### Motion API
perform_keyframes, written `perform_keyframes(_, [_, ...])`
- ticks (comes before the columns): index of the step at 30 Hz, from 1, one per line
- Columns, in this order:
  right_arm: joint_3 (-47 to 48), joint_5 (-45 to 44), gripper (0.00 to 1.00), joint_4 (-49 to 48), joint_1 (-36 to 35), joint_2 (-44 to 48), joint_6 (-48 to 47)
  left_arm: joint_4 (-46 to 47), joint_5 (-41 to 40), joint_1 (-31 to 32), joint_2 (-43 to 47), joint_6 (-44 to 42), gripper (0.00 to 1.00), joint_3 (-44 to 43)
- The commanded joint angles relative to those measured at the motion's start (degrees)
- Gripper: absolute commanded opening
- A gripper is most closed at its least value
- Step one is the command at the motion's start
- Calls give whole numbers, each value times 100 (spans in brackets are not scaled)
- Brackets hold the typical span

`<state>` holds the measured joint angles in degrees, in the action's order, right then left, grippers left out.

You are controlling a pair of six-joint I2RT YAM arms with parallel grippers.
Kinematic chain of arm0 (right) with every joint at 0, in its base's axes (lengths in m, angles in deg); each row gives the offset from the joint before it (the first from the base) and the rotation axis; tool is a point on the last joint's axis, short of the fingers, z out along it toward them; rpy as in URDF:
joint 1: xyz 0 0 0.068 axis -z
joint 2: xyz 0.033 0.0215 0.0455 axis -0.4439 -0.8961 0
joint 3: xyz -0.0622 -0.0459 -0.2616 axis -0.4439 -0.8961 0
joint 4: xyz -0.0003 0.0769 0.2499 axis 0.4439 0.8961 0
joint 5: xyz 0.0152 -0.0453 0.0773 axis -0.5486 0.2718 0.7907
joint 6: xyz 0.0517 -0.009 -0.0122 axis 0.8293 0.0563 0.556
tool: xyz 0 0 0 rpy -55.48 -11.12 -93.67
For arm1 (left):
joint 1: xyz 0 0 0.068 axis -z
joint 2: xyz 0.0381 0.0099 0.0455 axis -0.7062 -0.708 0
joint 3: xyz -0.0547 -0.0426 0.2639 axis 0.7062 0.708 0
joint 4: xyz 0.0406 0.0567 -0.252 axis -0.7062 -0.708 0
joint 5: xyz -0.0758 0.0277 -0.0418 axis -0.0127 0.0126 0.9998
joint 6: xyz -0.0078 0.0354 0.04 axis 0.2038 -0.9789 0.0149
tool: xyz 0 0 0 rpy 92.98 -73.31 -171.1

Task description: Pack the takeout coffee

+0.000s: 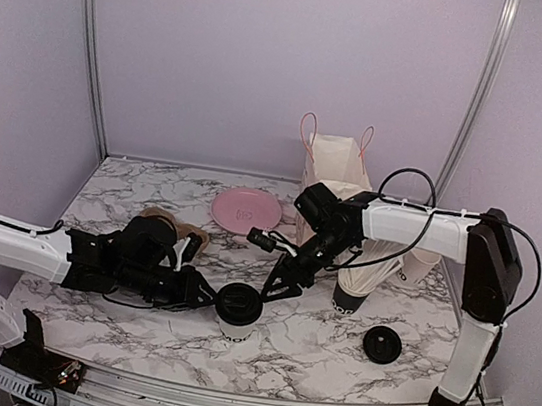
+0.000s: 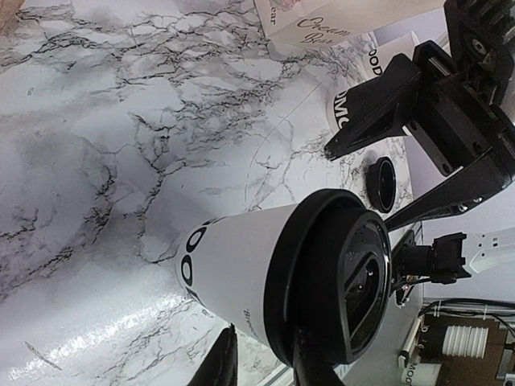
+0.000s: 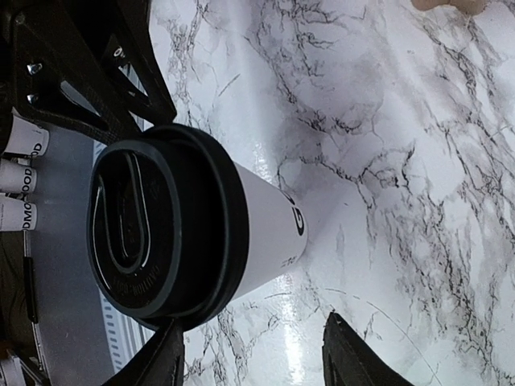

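A takeout coffee cup [image 1: 237,309], white with dark lettering and a black lid, stands upright near the table's front middle. It fills the left wrist view [image 2: 241,265] and the right wrist view [image 3: 265,233]. My left gripper [image 1: 206,293] sits at its left side, jaws slightly apart. One fingertip [image 2: 310,358] overlaps the lid rim and nothing shows between the jaws [image 2: 265,344]. My right gripper [image 1: 277,287] is open just right of the cup and a little behind it. In its own view [image 3: 253,326] the cup lies beyond the tips.
A paper bag [image 1: 335,177] with pink handles stands at the back. A pink plate [image 1: 248,210] lies to the left of it. Another white cup [image 1: 351,293] and a cup holding wrapped sticks sit under the right arm. A loose black lid [image 1: 381,344] lies front right. A brown object [image 1: 172,225] is behind the left arm.
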<state>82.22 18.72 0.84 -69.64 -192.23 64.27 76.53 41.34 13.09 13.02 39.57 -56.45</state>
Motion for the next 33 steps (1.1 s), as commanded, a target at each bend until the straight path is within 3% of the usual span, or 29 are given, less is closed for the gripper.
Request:
perform_keyframes(1, [239,246,57,41,-60,-142,-21,6,117,-28,-205,-119,25,-86])
perform_keyframes(6, [201,195,57,-8,-118,-398,64,-146,133,-27,-337,-110,24,-12])
perform_keyframes(12, [77,-508,57,-138,-225,-573,221,-378,117,-27,-480,29,19,255])
perform_keyframes(19, [460,-458,57,115,-242,-374,88,-799,-137,-19,-135,-378,19,-199])
perform_keyframes(27, [617,-364,64,263,-233,376,-258,-1463,-617,-19,367,-1061,34,-1014])
perform_keyframes(33, [524,-265,66,321,-233,585,-482,-1616,-515,7,469,-1311,54,-1193])
